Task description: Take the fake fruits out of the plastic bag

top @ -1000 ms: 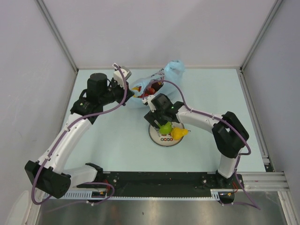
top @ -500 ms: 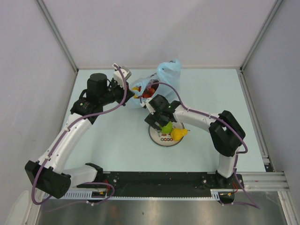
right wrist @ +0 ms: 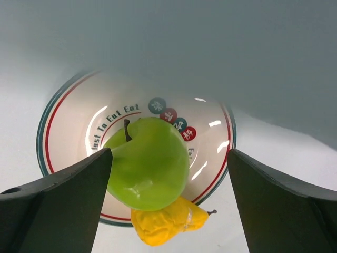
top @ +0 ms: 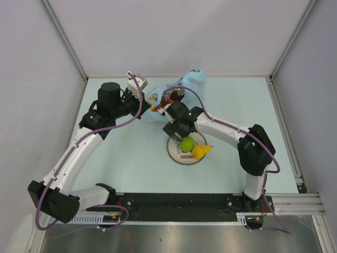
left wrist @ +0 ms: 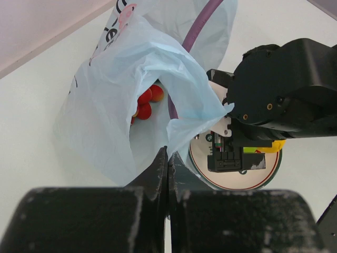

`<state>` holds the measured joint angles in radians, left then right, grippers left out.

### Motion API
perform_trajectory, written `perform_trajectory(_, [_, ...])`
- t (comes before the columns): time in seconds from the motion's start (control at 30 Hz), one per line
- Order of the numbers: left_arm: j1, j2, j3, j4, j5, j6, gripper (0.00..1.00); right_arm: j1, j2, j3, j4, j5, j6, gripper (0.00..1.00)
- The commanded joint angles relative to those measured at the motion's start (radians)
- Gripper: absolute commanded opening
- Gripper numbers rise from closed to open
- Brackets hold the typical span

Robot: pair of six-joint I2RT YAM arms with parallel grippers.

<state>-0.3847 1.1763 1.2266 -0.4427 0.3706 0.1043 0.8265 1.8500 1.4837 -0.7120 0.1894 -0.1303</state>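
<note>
The left wrist view reveals red plastic berries (left wrist: 145, 103) inside the crinkly light-blue bag (left wrist: 105, 110), upper left, with the left gripper (left wrist: 167, 171) pinching its edge. Centre frame, the right gripper (right wrist: 166, 158) gapes over a glossy green apple (right wrist: 150, 174) on the lettered white plate (right wrist: 63, 116).

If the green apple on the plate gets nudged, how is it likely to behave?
The green apple is round and glossy, so it would probably roll and may slip in a pinch. The yellow fruit beside it may block rolling that way. The rim of the plate might hold it in.
</note>
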Motion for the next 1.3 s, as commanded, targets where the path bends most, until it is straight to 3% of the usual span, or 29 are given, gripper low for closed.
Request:
perform_trajectory(0.0, [0.007, -0.014, 0.019, 0.029, 0.021, -0.018, 0.00, -0.023, 0.025, 0.043, -0.095, -0.013, 0.084, 0.95])
perform_trajectory(0.27, [0.009, -0.017, 0.020, 0.029, 0.011, -0.012, 0.00, -0.041, 0.063, 0.039, -0.130, -0.074, 0.141, 0.93])
perform_trajectory(0.37, [0.010, -0.015, 0.021, 0.025, 0.005, -0.012, 0.00, -0.059, 0.083, 0.053, -0.126, -0.111, 0.149, 0.82])
perform_trajectory(0.47, [0.013, -0.014, 0.024, 0.024, 0.005, -0.009, 0.00, -0.073, 0.094, 0.090, -0.119, -0.152, 0.143, 0.60])
perform_trajectory(0.63, [0.013, 0.000, 0.034, 0.013, 0.005, -0.005, 0.00, -0.108, 0.104, 0.164, -0.116, -0.309, 0.133, 0.50])
perform_trajectory(0.67, [0.013, 0.003, 0.037, 0.010, 0.005, -0.005, 0.00, -0.121, 0.109, 0.170, -0.121, -0.399, 0.133, 0.47])
perform_trajectory(0.97, [0.015, 0.055, 0.068, -0.027, 0.021, 0.028, 0.01, -0.311, 0.158, 0.110, -0.098, -0.844, 0.077, 0.52])
perform_trajectory(1.27, [0.015, 0.135, 0.149, -0.083, 0.013, 0.066, 0.00, -0.374, 0.259, 0.139, -0.093, -1.038, -0.006, 0.55])
